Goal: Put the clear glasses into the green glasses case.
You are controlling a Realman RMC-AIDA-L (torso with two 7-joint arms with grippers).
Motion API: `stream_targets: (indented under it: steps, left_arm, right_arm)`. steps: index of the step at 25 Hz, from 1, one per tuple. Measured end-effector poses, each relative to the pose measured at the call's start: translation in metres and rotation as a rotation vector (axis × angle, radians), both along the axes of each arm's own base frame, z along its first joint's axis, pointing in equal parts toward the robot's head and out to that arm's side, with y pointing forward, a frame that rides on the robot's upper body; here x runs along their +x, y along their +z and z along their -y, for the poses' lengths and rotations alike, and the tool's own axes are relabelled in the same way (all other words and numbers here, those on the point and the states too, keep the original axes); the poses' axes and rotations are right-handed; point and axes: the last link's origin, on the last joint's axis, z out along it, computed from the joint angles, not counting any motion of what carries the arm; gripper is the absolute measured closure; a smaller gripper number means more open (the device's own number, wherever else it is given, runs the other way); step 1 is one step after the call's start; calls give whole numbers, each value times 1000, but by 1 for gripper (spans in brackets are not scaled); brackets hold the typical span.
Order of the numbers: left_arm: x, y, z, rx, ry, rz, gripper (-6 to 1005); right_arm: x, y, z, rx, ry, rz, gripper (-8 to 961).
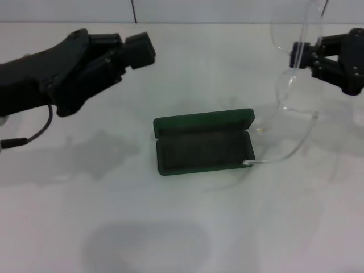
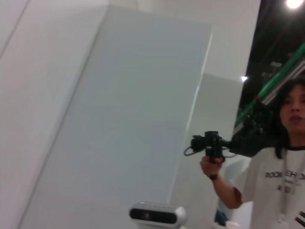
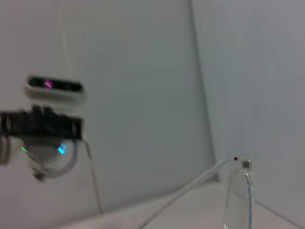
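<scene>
The green glasses case (image 1: pixel 205 149) lies open in the middle of the white table, its lid (image 1: pixel 203 121) tipped back toward the far side and its dark lining showing. My right gripper (image 1: pixel 300 54) hovers up and to the right of it, shut on the clear glasses (image 1: pixel 296 94) at the bridge. The glasses hang downward, and one thin arm reaches to the case's right end (image 1: pixel 250 163). The right wrist view shows a hinge and lens edge (image 3: pixel 244 167). My left gripper (image 1: pixel 139 51) is raised at the far left, away from the case.
A white wall runs behind the table (image 1: pixel 182 227). In the left wrist view a person (image 2: pixel 281 162) holds a camera rig beside white panels, with a small sensor bar (image 2: pixel 157 214) below. The right wrist view shows another sensor unit (image 3: pixel 55 88).
</scene>
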Motion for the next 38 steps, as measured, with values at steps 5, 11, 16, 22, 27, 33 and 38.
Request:
stream_targets:
  steps: [5,11,16,22,27,33,38]
  left_arm:
    - [7,-5,-2,-35,-30,-28,951]
    - [11,-9,-3,-44,-45,-38,951]
    - [11,-10,-3,-42,-44,-38,950]
    - [12,-13,-2,-58,-49,-51,950]
    - [13,-17,-2,-72,-53,-62,951]
    - [12,-19,-2,-70,-46,-59,951]
    - [11,-19,-1,-66,-41,-57,951]
  right_arm:
    - [-10,-20,-4,-78,45,-92,834]
    - [-28,-46,-11,-163,90,-144,833]
    - [-44,-65,-12,-236,133,-114,833]
    - [-59,-88,-10,-307,170,-50,833]
    - [-68,-98,-8,-324,192,-56,834]
    - [-78,-102,-5,-343,226,-73,834]
    - [-86,-105,-3,-359,250,-83,834]
